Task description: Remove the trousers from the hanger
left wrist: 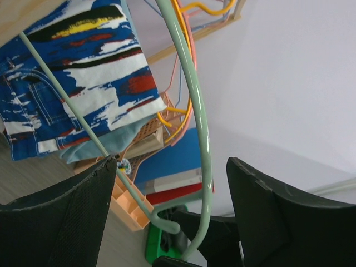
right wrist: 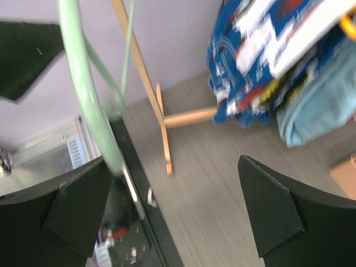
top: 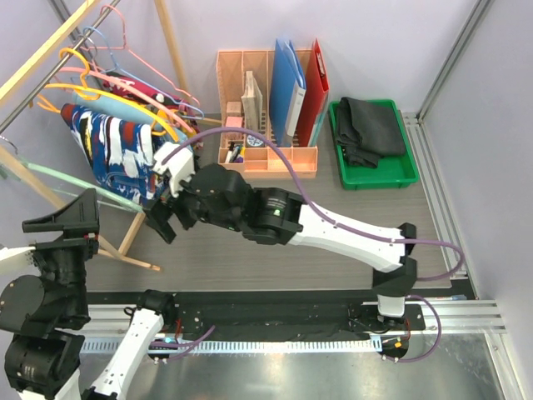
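Bright, even light; soft shadows; right wrist view motion-blurred, other views sharp.

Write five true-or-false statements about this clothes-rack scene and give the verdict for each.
1. A black garment lies in the green tray. True.
2. The print trousers lie flat on the table. False: they hang at the wooden rack.
3. The left gripper and the right gripper both have open jaws. True.
4. The red folder stands left of the blue folder in the organizer. False: it stands to the right.
5. A pale green hanger runs between the left gripper's fingers. True.
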Controlling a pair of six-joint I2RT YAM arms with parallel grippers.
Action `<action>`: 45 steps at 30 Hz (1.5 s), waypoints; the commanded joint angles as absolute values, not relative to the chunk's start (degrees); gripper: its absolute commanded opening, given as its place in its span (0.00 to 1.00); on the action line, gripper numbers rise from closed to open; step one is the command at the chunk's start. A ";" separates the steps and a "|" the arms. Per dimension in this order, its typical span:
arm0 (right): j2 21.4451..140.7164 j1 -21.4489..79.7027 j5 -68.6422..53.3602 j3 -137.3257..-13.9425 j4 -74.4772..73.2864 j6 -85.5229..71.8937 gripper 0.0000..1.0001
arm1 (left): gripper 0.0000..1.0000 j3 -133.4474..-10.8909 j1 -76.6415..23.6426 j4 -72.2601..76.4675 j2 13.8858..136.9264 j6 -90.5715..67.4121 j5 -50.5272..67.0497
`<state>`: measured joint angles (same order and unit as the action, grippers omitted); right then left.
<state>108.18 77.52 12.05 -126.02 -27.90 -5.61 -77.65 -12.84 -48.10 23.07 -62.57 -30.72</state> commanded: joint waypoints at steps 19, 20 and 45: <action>66.01 76.82 21.09 -57.23 -22.25 -24.78 0.99 | 0.78 -102.47 -15.38 -49.51 39.36 -56.86 11.42; 65.40 76.82 22.14 -56.69 -22.06 -25.05 0.99 | 0.78 -103.26 -15.47 -48.53 41.03 -57.04 11.16; 54.32 76.38 31.37 -51.51 -23.47 -23.91 0.99 | 0.59 -113.99 -16.78 -51.58 73.38 -63.72 -40.59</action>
<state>56.97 76.73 28.51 -51.72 -25.30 -24.05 -111.74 -15.75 -51.72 71.59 -63.99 -30.79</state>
